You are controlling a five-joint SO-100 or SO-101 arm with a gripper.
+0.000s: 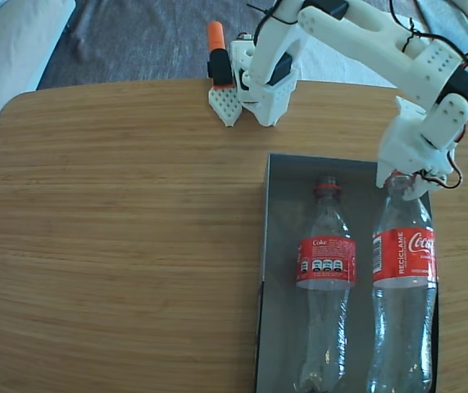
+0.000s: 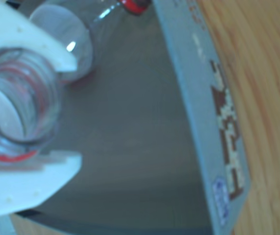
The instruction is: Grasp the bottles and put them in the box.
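Fixed view: the white fingers [image 1: 406,182] sit at the neck of the right-hand bottle [image 1: 403,278], clamped on it just above its shoulder. The white arm [image 1: 373,41] reaches across from its base at the far edge of the counter [image 1: 119,246]. An orange-and-black part [image 1: 218,57] stands beside that base.

Both bottles are inside the box [image 1: 276,246], which sits on the right part of the counter, its near end cut off by the picture edge. The box is grey with low walls and dark edges. The left-hand bottle [image 1: 325,286] lies lengthwise on the box floor, its red-ringed open neck toward the arm's base. It is clear plastic with a red wrap label bearing white lettering. The right-hand bottle is also clear, with a red label and white script; it runs parallel to the first and close beside it. Its top is hidden by the fingers, so whether it is capped cannot be told here.

Wrist view: the two white fingers [image 2: 32,169] close on the bottle neck [image 2: 19,103] from either side. The neck is clear with a red ring at its rim. The second bottle [image 2: 66,34] lies blurred beyond it on the grey box floor [image 2: 130,127]. The box wall [image 2: 198,88] carries a printed pattern, with wood-grain counter [image 2: 267,98] beyond.
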